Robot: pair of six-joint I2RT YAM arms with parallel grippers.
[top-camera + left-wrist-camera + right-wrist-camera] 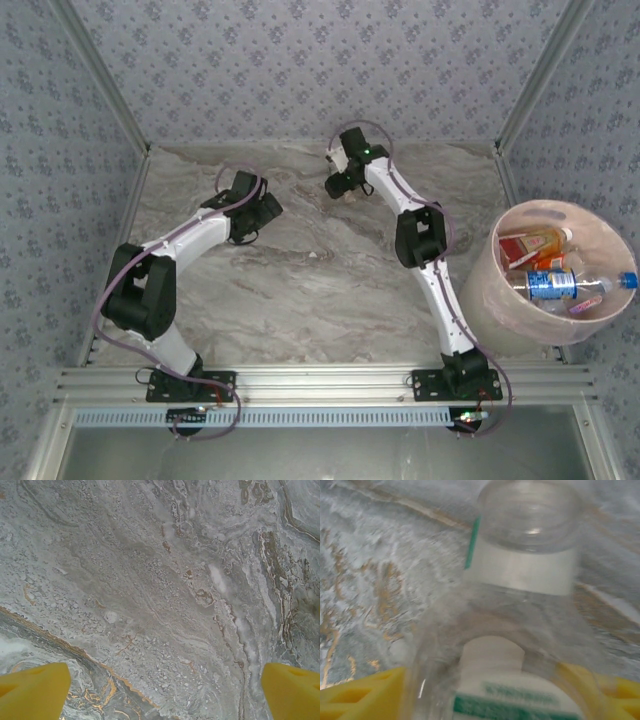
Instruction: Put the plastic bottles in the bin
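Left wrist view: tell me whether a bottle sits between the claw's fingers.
No, the open left claw has just bare marble table between its yellow fingers.

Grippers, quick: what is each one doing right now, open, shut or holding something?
Left gripper: open, holding nothing.
Right gripper: set around a clear bottle; whether it grips it yet cannot be told.

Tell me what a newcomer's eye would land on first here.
The pink bin beside the right edge of the table, with several bottles lying in it. Next, a clear bottle between the yellow jaws of the right gripper, far across the table. The left gripper hangs open over bare marble.
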